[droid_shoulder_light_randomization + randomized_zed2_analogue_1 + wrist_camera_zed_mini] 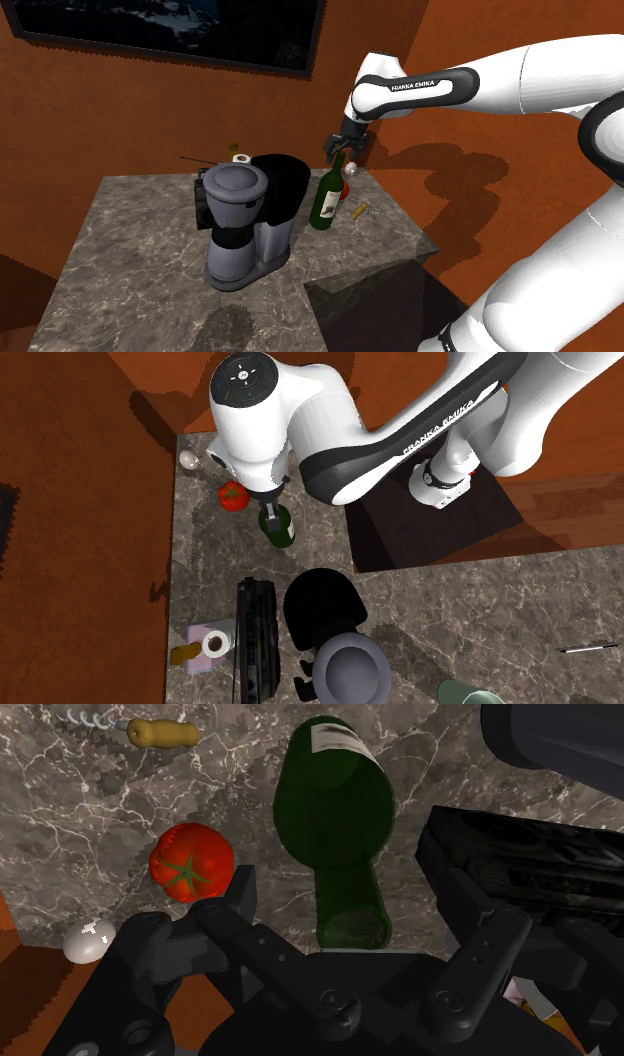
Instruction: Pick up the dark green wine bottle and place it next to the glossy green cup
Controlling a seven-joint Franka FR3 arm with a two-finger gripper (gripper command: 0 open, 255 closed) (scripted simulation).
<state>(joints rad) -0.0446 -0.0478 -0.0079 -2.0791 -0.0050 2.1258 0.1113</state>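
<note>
The dark green wine bottle (327, 202) stands upright on the marble table, with a white label on its side. In the wrist view its neck (350, 909) rises between my two fingers, which stand well apart and do not touch it. My gripper (340, 152) (348, 892) is open and hangs straight over the bottle's top. In the second exterior view the bottle (279, 529) shows just under my hand. The green cup (469, 695) sits far off at that view's lower edge, beyond the coffee machine.
A red tomato (191, 861), a white egg-shaped thing (88, 940) and a corkscrew (160, 732) lie close to the bottle. A grey coffee machine (240, 225) with a black round part stands between bottle and cup, a black radio (255, 642) beside it. A pen (588, 648) lies farther out.
</note>
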